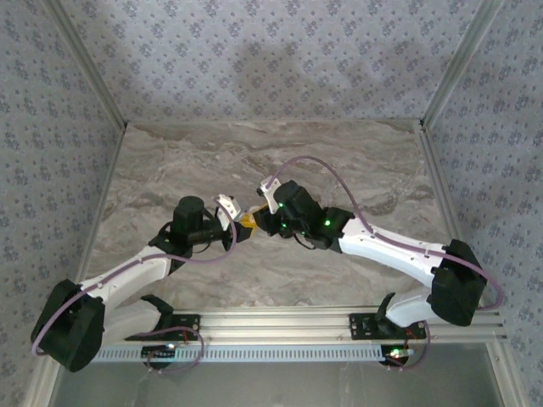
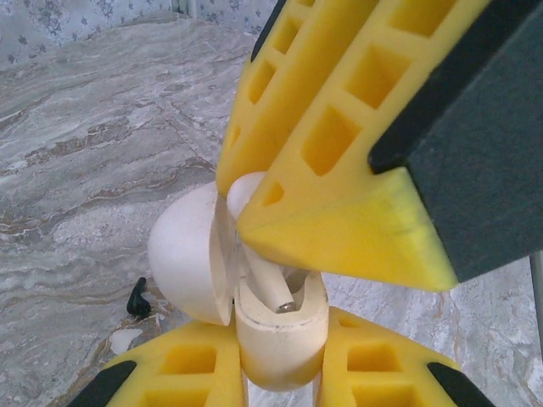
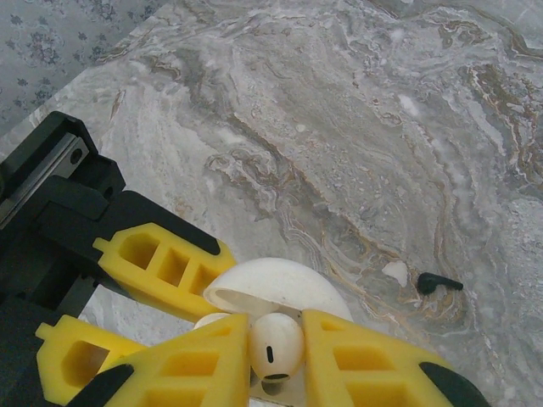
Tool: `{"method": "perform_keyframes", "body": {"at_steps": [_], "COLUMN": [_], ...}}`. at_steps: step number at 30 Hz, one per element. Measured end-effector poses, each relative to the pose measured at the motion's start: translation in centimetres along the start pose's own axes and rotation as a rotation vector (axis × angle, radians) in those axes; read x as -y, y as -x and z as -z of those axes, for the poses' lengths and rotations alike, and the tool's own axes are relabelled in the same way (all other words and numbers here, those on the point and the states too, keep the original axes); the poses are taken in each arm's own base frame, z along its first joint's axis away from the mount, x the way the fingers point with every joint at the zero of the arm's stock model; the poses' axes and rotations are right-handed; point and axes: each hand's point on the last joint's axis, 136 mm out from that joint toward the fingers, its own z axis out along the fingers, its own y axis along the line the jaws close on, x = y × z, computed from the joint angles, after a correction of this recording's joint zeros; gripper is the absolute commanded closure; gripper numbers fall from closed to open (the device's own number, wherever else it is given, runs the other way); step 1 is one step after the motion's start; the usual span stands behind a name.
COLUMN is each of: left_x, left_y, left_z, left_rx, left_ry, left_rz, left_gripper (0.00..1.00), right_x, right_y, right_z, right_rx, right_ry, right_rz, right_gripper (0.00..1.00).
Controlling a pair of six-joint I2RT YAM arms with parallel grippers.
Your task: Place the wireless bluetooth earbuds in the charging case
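Closest to the left wrist camera, the left claw (image 2: 284, 380) clamps the base of the open charging case (image 2: 280, 339), whose lid is swung left. The right claw (image 2: 242, 208) hangs over it, and the stem of an earbud (image 2: 270, 284) reaches down into the case. In the right wrist view, the right claw pinches that earbud's white bulb just above the case. From above, both claws meet over the middle of the worktop (image 1: 356, 161).

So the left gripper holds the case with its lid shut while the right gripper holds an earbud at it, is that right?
No: the lid is open, not shut, as the left wrist view shows. The left gripper does hold the case while the right gripper holds an earbud at it.
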Motion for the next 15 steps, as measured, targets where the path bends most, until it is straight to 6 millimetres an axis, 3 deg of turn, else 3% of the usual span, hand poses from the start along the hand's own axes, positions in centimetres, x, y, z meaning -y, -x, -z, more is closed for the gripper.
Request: {"method": "perform_keyframes", "body": {"at_steps": [6, 15], "left_x": [-0.3, -0.8], "left_y": [-0.4, -1.7], "left_z": [-0.5, -1.2], "left_rx": [-0.006, -0.041], "left_ry": [0.003, 0.001], "left_rz": [-0.012, -0.023], "left_gripper": [0.93, 0.93], "right_x": [0.9, 3.5], "right_y": [-0.3, -0.8], "right_z": [0.3, 2.6], "right_rx": [-0.011, -0.058], "right_ry": [-0.007, -0.015], "right_rz": [-0.014, -0.050], "right_gripper": [0.78, 0.77]}}
